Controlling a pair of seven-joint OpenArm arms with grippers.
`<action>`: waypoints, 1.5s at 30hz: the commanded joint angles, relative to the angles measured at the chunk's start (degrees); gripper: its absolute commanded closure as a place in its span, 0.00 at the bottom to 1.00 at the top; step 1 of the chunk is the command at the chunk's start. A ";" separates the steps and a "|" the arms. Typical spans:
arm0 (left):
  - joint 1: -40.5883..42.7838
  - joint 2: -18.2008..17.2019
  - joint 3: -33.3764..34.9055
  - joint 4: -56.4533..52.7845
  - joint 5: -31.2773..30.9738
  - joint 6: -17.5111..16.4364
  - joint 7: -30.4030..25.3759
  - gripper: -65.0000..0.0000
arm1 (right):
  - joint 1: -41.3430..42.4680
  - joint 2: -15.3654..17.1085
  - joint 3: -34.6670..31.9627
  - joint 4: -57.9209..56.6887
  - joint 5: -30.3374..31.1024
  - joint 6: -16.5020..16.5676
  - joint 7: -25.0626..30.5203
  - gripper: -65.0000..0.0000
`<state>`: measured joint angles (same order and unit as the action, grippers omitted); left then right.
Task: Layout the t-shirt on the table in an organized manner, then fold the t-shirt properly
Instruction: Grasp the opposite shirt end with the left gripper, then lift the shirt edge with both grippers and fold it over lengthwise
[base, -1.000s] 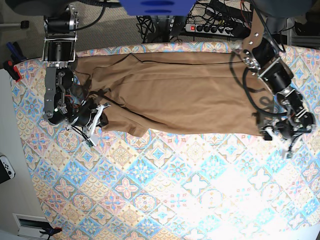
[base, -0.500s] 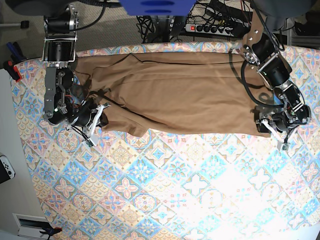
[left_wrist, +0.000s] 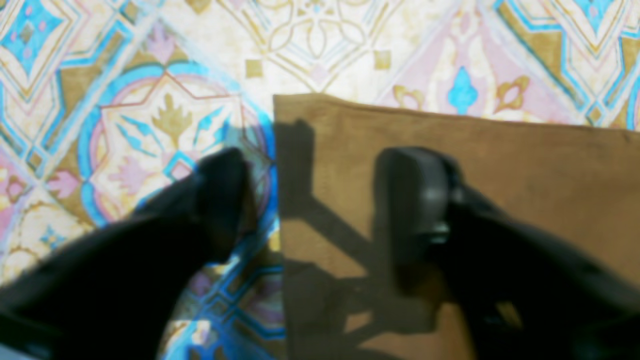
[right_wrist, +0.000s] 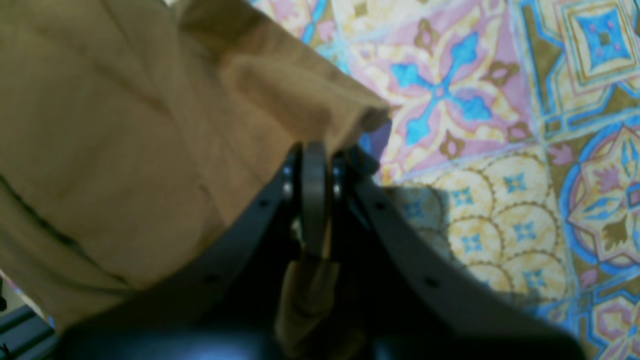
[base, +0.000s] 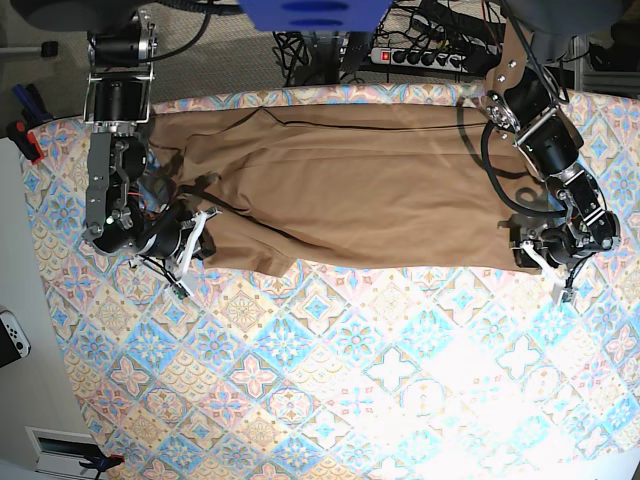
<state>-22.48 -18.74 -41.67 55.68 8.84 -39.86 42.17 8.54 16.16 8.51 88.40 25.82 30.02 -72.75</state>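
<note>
The plain caramel-brown cloth t-shirt (base: 350, 190) lies spread along the far edge of the tile-patterned table (base: 330, 380). The right gripper (right_wrist: 316, 165) clenches its sleeve fold; the left gripper (left_wrist: 310, 200) straddles its corner, jaws apart.

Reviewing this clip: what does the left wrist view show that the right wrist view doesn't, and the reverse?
Only the left wrist view: a flat, square corner of the t-shirt lying on the table, with the left pincer straddling its edge, one finger over bare tablecloth, the other over the cloth, jaws apart with nothing gripped.

Only the right wrist view: the right pincer shut on a bunched, lifted fold of the t-shirt.

Both: tan fabric against the diamond-patterned tablecloth, with dark pincer fingers in the foreground.
</note>
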 joint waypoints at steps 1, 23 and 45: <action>-1.30 -0.64 0.13 -0.43 -0.53 -0.14 -0.02 0.58 | 1.27 0.58 0.41 1.23 0.77 0.18 1.06 1.00; 7.75 -0.20 1.27 16.54 -9.24 -0.14 0.51 1.00 | 1.27 0.58 0.67 8.43 0.77 0.18 1.23 1.00; 18.39 -0.11 1.19 29.99 -14.78 -0.14 0.42 1.00 | -13.24 -0.73 9.46 17.84 0.95 0.18 1.59 1.00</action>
<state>-3.38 -17.82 -40.27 84.51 -5.41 -40.34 43.72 -5.89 14.76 17.54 105.27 26.28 30.22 -72.53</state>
